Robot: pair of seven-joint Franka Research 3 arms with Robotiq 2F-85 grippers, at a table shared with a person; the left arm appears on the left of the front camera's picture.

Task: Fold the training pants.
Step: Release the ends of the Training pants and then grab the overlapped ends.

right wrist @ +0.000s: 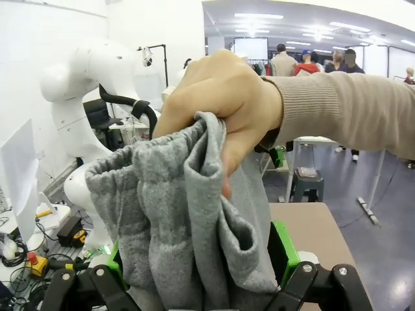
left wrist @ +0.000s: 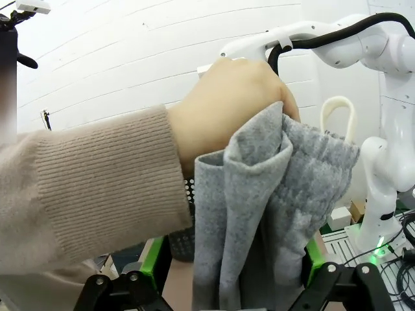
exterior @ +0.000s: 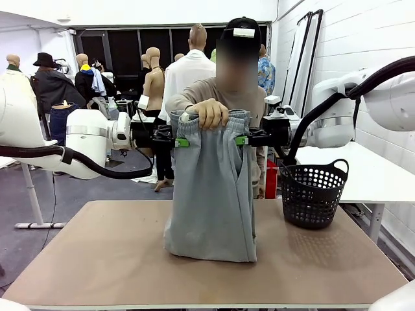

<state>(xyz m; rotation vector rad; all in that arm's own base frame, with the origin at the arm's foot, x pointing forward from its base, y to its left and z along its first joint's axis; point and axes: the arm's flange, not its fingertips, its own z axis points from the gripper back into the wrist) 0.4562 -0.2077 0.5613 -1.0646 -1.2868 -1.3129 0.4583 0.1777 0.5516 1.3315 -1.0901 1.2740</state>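
Waistband handover, both end effectors spread

Training pants [exterior: 211, 194] hang upright over the middle of the counter [exterior: 97, 259]. Long axis vertical, waistband on top, leg ends slumped on the counter surface. The person's hand [exterior: 211, 113] bunches the waistband at its middle from the far side and carries the weight.

Left end effector [exterior: 176, 139] sits at the left edge of the waistband and right end effector [exterior: 245, 138] at the right edge, both level with it and equally near. Both have their jaws spread and grip nothing. In each wrist view the grey cloth lies in the gap between the green pads; cannot tell whether it touches them.

Judgement: the next move turns on each side closing on its own waistband corner before the hand lets go. Black basket [exterior: 312, 194] stands well apart at right
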